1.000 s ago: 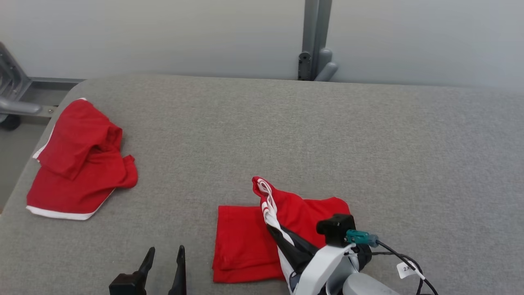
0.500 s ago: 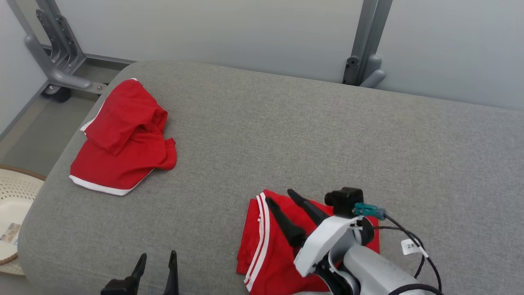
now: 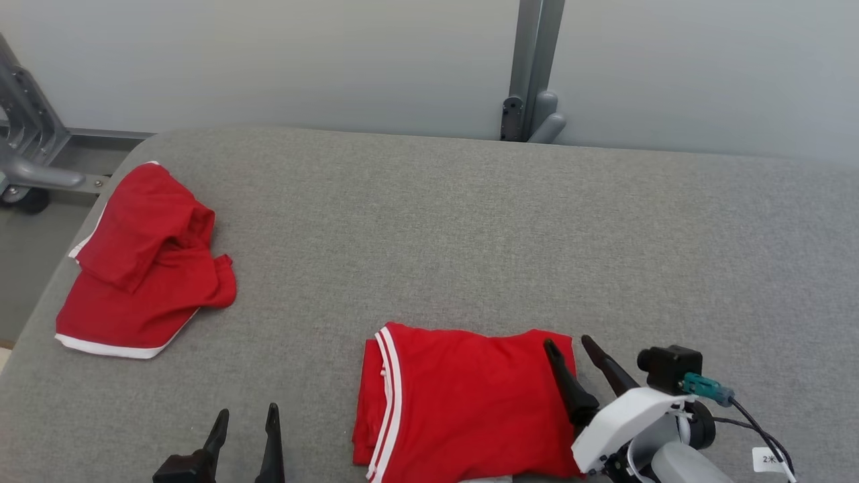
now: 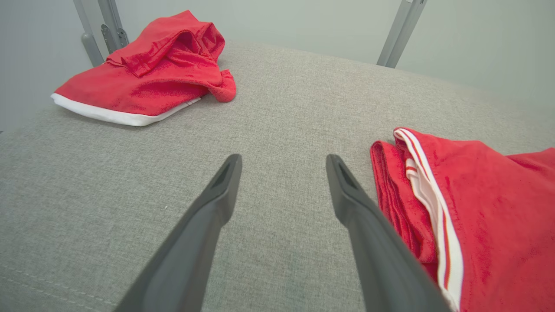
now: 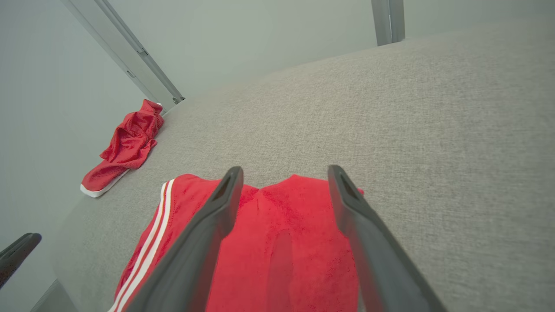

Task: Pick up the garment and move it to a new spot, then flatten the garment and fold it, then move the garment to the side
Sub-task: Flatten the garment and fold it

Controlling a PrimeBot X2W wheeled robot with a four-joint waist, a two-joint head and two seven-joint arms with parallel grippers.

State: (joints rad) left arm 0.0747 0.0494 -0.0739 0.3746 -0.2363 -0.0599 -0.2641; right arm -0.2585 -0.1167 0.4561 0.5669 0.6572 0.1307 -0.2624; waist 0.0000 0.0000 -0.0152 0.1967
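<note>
- Since the fold looks finished, the step in hand is probably the shift to the side. That is my reading, not something seen.
- Far-left corner of the grey padded table (image 3: 429,221): crumpled red garment (image 3: 144,261), white-hemmed and bunched, lying close to the left edge. It takes up that side, so a move leftward would need a spot short of it.
- Front edge, left of middle: left gripper (image 3: 247,410), fingers parted with nothing between them. It is over bare table just beside the folded piece's striped edge.
- Front edge, middle: folded red garment (image 3: 470,402), a flat rectangle in several layers, with two white stripes down its left side.
  - Handling: soft, light and limp. Knit cloth on a cloth-covered top should drag rather than slide.
  - Hold: the layers will likely peel apart if only the top one is pinched — better taken through the full stack, at the striped left edge and the right edge together.
- Beyond the back edge: metal post (image 3: 530,67), well apart.
- Right edge of the folded piece: right gripper (image 3: 568,342), fingers spread and empty, tips over the garment's far-right corner. Whether they touch the cloth I cannot tell.
- Right wrist: cable and tag (image 3: 765,459) sit near the front edge and might snag on a low sweep. Toward the right edge I see no obstacle.
</note>
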